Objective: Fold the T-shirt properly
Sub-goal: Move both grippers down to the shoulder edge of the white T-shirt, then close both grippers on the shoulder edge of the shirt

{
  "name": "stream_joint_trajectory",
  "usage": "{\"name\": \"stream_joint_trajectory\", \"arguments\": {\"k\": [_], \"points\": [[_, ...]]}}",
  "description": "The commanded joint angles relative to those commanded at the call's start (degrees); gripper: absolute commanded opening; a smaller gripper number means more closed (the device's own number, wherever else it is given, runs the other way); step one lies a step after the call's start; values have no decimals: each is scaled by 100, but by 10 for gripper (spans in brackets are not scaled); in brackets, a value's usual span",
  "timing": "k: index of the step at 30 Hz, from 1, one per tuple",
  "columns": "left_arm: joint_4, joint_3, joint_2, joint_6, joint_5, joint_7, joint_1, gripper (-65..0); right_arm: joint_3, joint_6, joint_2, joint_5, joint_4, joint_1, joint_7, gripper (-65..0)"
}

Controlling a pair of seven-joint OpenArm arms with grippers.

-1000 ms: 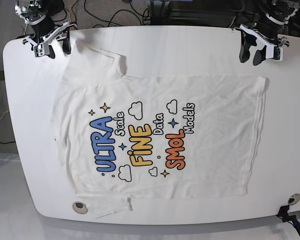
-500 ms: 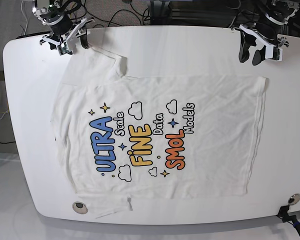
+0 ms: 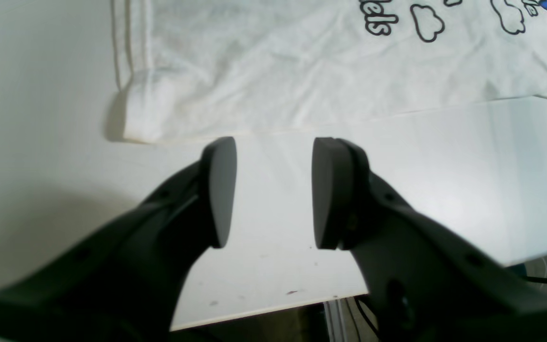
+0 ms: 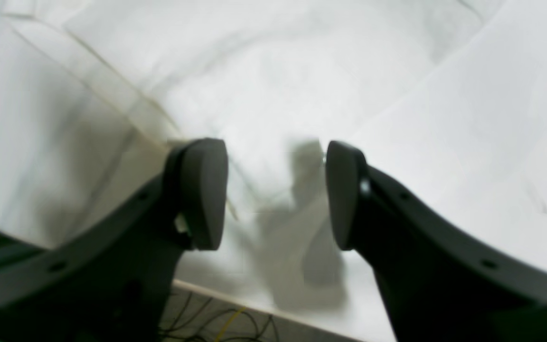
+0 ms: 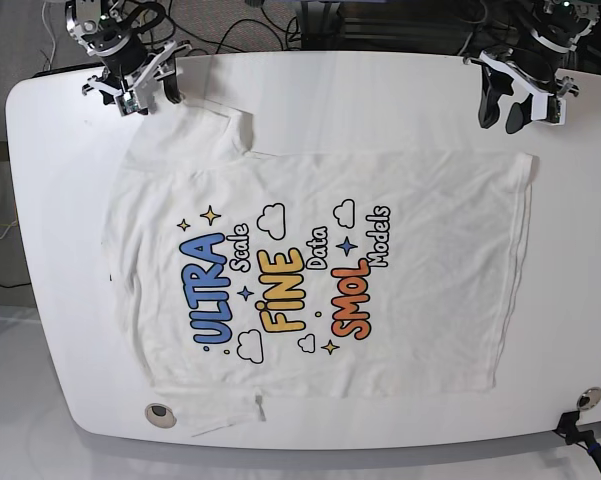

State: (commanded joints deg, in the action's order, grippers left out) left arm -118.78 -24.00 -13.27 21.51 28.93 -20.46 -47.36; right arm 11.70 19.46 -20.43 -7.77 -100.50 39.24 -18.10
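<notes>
Right pincer (image 5: 147, 88): wide, empty, over T-shirt (image 5: 310, 270) sleeve; nearer arm. Left pincer (image 5: 520, 100): wide, empty, hem corner just ahead. Shirt flat on desk (image 5: 380, 100), long axis spanning both pincers.

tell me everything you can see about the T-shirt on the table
The T-shirt is white, cotton-looking, lightly wrinkled, and lies flat, print up, unfolded, on the white table. It bears blue "ULTRA", yellow "FINE", orange "SMOL", small black words, clouds and stars. One sleeve points toward the right gripper. Neither gripper holds it.
</notes>
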Motion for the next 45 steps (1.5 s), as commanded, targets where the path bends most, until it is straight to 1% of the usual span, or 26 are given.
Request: {"name": "stream_joint_trajectory", "arguments": {"k": [6, 15, 20, 21, 28, 35, 37, 38, 42, 43, 45], "points": [[11, 12, 0, -8, 12, -15, -8, -409, 10, 20, -14, 181, 34, -19, -104, -349], [35, 13, -35, -27, 1, -25, -16, -410, 172, 14, -26, 141, -287, 194, -201, -351], [50, -4, -28, -20, -20, -3, -14, -412, 397, 41, -26, 115, -554, 380, -286, -351], [61, -20, -10, -50, 14, 12, 33, -407, 205, 34, -9, 14, -354, 133, -118, -342], [45, -34, -19, -53, -19, 28, 72, -405, 154, 16, -15, -1, -390, 19, -114, -346], [81, -60, -22, -75, -4, -10, 107, -408, 136, -7, -13, 148, -357, -25, -161, -350], [106, -33, -34, -85, -8, -15, 123, -408, 138, -23, -24, 151, -365, -11, -201, -380], [97, -46, -35, -95, -13, -21, 125, -409, 136, -30, -21, 150, -375, -24, -228, -412], [112, -41, -36, -102, -26, -55, 164, -408, 138, -21, -7, 122, -369, -3, -358, -620], [108, -62, -43, -103, -32, -46, 157, -410, 142, -9, -12, 99, -381, 16, -392, -650], [117, -51, -40, -95, -30, -58, 175, -412, 155, -30, -11, 75, -390, -8, -518, -650]]}}
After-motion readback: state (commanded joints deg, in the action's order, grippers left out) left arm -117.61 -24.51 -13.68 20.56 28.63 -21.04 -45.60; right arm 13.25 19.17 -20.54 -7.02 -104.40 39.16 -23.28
